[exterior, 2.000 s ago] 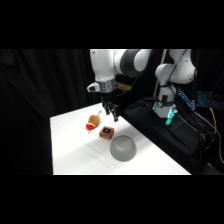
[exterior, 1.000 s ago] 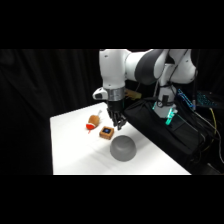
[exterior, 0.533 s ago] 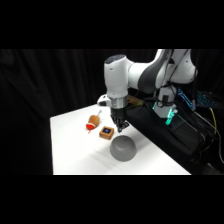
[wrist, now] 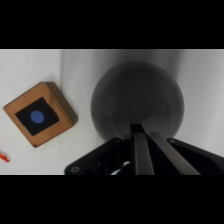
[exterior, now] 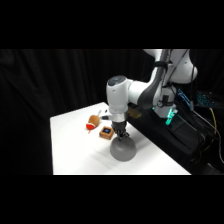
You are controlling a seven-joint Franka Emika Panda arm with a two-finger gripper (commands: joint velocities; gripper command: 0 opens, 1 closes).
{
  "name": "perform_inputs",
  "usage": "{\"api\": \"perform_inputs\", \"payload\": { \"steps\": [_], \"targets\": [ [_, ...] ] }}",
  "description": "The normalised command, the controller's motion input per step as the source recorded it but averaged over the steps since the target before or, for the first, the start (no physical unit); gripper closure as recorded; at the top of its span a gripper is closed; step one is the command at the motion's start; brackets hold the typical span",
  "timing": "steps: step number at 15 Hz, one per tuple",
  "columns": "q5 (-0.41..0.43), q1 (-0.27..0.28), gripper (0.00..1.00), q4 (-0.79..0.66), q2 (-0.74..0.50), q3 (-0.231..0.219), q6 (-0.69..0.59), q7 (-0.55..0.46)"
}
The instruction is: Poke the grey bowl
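grey bowl (exterior: 122,149): sits dome-up on the white desk (exterior: 75,145), near the front right part of it; in the wrist view it fills the middle (wrist: 137,100).
hand (exterior: 121,134): comes straight down from above, its tip on or just above the top of the dome; whether it truly touches, i cannot tell.
fingers (wrist: 141,150): drawn together into one narrow dark point, nothing between them, aimed at the top of the dome.
brown block (exterior: 106,132): blue mark on its dark top face, just beside the bowl on the desk, apart from the hand; in the wrist view it lies left of the bowl (wrist: 41,113).
orange-red and tan toy (exterior: 92,121): farther back on the desk, beyond the block.
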Motion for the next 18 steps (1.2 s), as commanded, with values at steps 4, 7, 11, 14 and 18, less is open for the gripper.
{"api": "perform_inputs", "payload": {
  "steps": [4,7,11,14,18],
  "targets": [
    [-0.065,0.029,1.0,0.09,0.17,-0.016,0.14,-0.14],
    [-0.13,0.099,1.0,-0.05,-0.13,-0.048,0.0,0.02],
    [-0.088,0.103,1.0,-0.06,-0.37,-0.033,-0.32,0.09],
    [0.025,0.025,1.0,0.05,-0.39,0.017,-0.5,0.05],
    [0.032,-0.018,1.0,0.11,-0.38,0.022,-0.48,0.01]
  ]
}}
